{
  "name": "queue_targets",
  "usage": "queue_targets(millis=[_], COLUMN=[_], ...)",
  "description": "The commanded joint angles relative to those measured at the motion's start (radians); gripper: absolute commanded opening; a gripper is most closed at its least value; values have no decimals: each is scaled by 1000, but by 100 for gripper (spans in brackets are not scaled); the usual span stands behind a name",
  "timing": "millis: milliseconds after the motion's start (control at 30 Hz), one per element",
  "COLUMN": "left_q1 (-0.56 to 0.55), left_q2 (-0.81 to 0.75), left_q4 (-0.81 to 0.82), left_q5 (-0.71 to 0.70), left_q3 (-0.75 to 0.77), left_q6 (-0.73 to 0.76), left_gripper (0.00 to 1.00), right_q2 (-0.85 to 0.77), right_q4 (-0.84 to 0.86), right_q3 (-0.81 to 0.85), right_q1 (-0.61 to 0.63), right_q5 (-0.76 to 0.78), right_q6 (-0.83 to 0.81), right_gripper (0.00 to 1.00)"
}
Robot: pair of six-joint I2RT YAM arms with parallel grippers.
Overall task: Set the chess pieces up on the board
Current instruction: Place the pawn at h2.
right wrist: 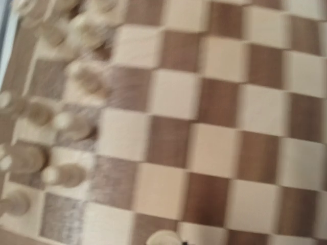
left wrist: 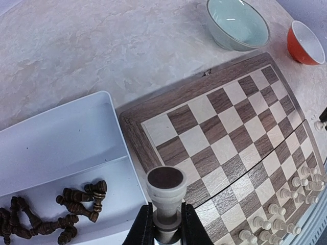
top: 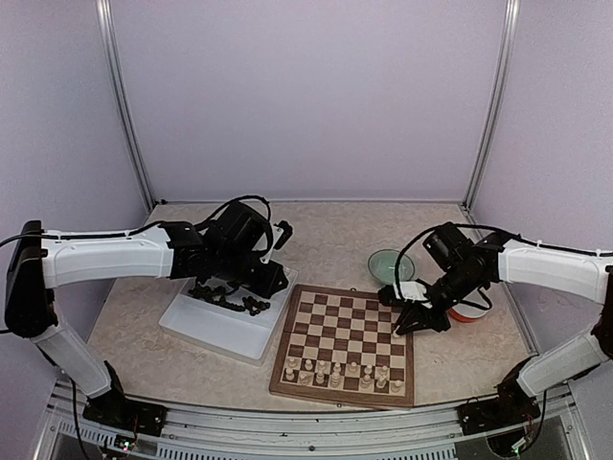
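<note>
The marbled tabletop [top: 326,230] carries the board [top: 337,326] at its middle, flat and rigid, and just off the board's left edge sits the white divided tray [top: 206,331], where a heap of dark pieces [left wrist: 76,201] lies mostly on its sides. Cream pieces [top: 337,369] stand in the board's two near rows; its far rows are bare. The left hand [left wrist: 166,214] hangs over the tray beside the board's left rim, clenched on a cream piece [left wrist: 164,186] pinched low on its stem, a dark disc at one end facing the wrist camera. The right hand [top: 414,323] is at the board's right edge, clenched; a pale blob at its tip in the blurred wrist view may be a pawn, but I cannot tell. These figures look like light, hard turned wood, smooth and round, so liable to roll or twist out of a loose pinch. The best hold is probably across the narrow waist, axis upright, squeezed gently and set down squarely, since so small a base would tip easily against its neighbours
</note>
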Motion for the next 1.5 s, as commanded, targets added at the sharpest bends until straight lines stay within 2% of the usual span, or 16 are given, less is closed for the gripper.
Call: queue_targets(millis=[0,600,967,1033,1167,1300,1400,1467], left_q1=[25,40,40,40,40,40,38,30], left_q2=[-13,-11,-13,-11,-4,7,17,24], left_q4=[-16,-28,-30,-31,-31,-36,-25,-9], left_q5=[-35,-25,-19,-16,-5,26,118,191], left_q3=[20,24,12,12,17,32,41,43], left_q6=[-49,-63,-70,-70,-68,-53,-28,-8], left_gripper=[0,0,0,0,0,0,0,0], right_q2=[-25,0,19,18,-4,-33,-27,-19], right_q4=[-32,7,3,-3,-37,-98,-127,-85], right_q3=[-57,-125,-139,-134,-95,6,97,145], right_q1=[95,256,284,284,284,276,242,211], right_q5=[75,142,193,190,167,150,139,151], right_q6=[-73,-53,-64,-65,-60,-56,-60,-41], right_gripper=[0,2,4,8,24,30,30,30])
